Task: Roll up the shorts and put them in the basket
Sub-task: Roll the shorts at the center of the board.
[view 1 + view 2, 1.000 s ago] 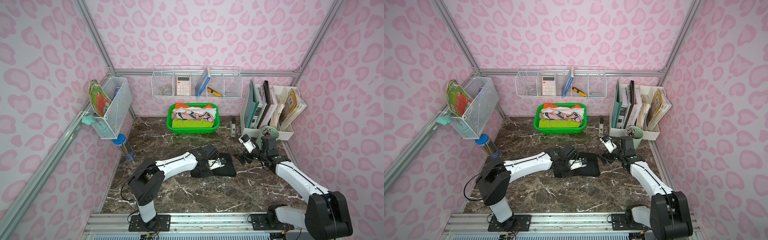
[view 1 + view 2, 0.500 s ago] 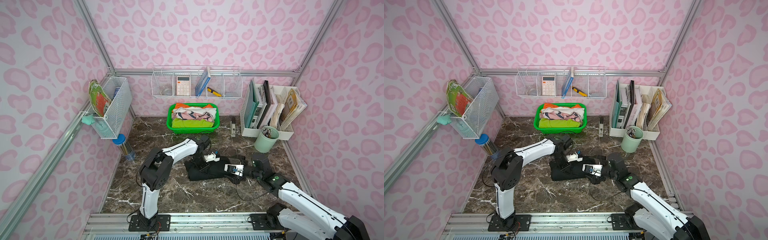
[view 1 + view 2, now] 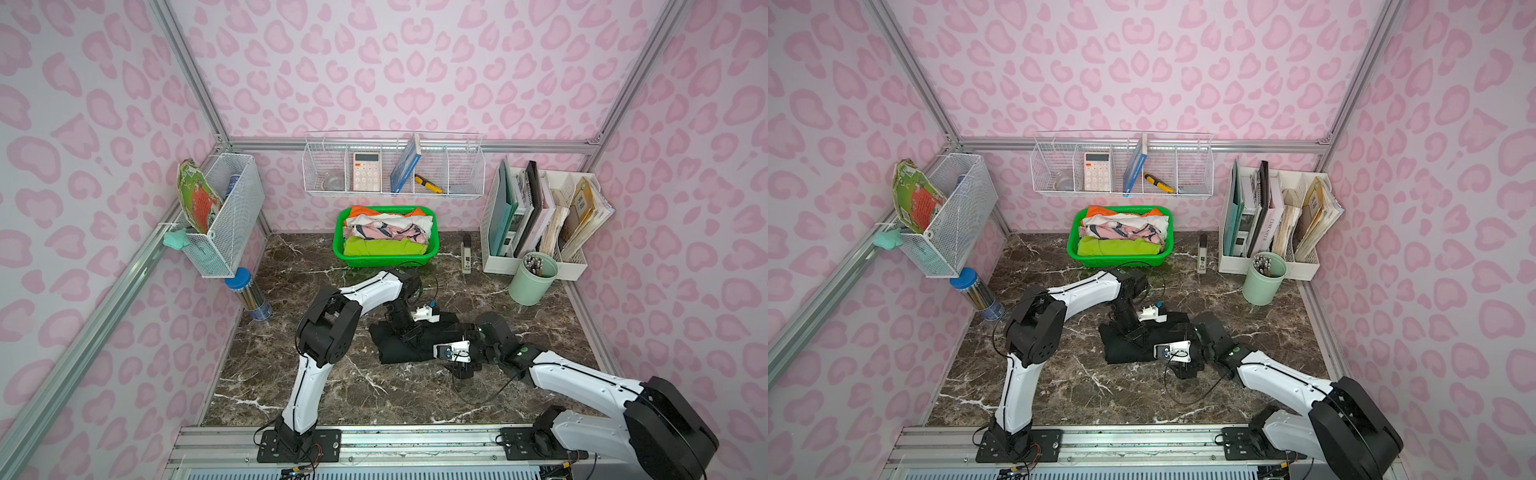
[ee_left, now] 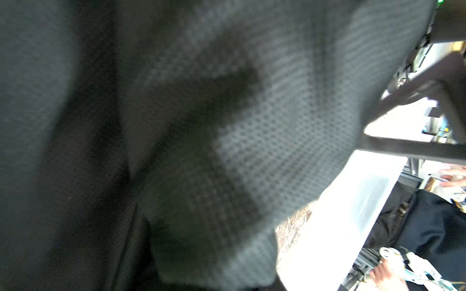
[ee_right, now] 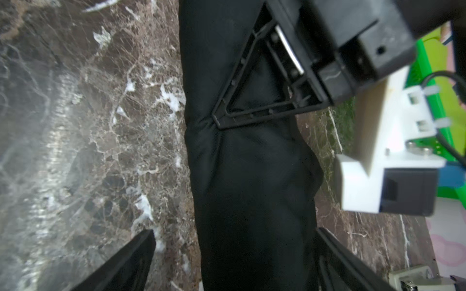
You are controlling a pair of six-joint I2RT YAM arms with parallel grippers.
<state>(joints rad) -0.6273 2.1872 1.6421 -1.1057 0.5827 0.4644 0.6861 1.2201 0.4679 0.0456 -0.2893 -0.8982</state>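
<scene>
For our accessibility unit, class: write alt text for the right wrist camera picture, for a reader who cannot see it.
A long bundle of black shorts lies on a marble table, pinched by the left gripper. The right gripper is open, one finger on each side of the bundle.

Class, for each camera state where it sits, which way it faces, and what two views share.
Top views: high in front, looking down at the table; both arms show.
Left wrist: on the left arm, pressed against the shorts; no fingers clear.
Right wrist: on the right arm, looking along the shorts; its fingers show.
Shared: the shorts.
</scene>
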